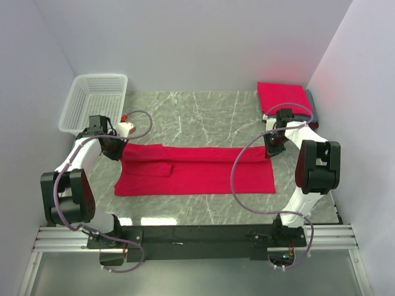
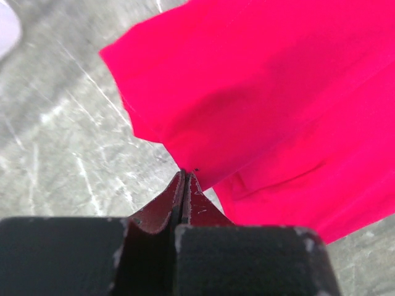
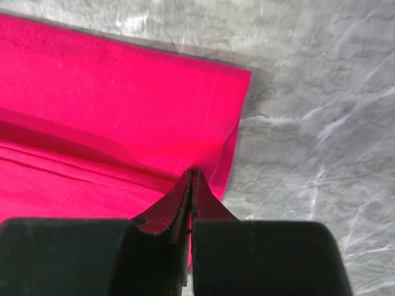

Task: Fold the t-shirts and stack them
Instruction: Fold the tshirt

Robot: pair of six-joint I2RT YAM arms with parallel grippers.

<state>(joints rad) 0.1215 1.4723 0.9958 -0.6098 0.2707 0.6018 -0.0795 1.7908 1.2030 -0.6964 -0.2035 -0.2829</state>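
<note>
A bright crimson t-shirt lies spread in a long band across the middle of the marble table, its far part folded over the near part. My left gripper is shut, pinching the shirt's far left corner; in the left wrist view the closed tips meet the cloth edge. My right gripper is shut on the far right corner, and cloth shows between its tips. A folded red shirt lies at the back right on a grey one.
A white lattice basket stands at the back left. A small white object with a red tip lies next to the left gripper. Walls close in on the left, back and right. The black rail with the arm bases runs along the near edge.
</note>
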